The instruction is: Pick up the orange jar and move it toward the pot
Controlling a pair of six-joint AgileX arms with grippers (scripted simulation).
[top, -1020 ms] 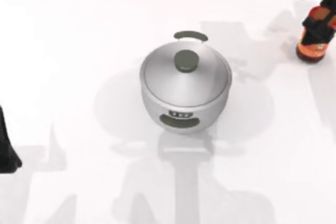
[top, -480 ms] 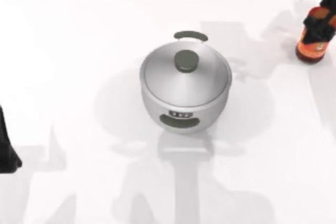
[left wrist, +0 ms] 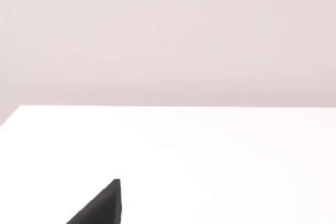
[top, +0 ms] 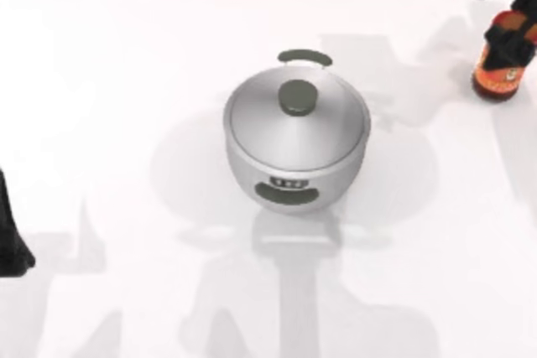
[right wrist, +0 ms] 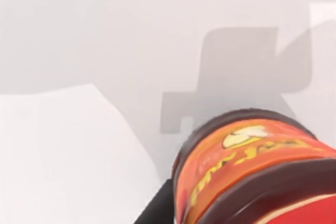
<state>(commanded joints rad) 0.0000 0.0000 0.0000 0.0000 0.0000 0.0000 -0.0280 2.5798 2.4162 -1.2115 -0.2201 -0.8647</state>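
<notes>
White tabletop [top: 126, 81] fills nearly every view, crossed by soft grey shadows, with a pale wall behind its far edge. Nearest the working claw, the right gripper [top: 509, 39] sits at the table's far right corner, its dark fingers [top: 495, 38] clenched on the upper part of the orange jar [top: 502, 73]. That jar hangs directly below the claw, lid end toward it, with its base appearing just above the table. From the right wrist camera the orange jar [right wrist: 252, 171] fills the lower part of the frame: a red-orange lid closest, then a dark band, then the orange label with yellow marks, and a finger edge [right wrist: 157, 208] alongside it. Well apart from the claw, toward the table's middle, stands the pot [top: 296, 140], upright, its domed lid on, dark knob centred and a loop handle on each side. Farthest from the claw, the left gripper [top: 13, 241] is parked at the table's left edge; whether it is released or clenched cannot be told.
</notes>
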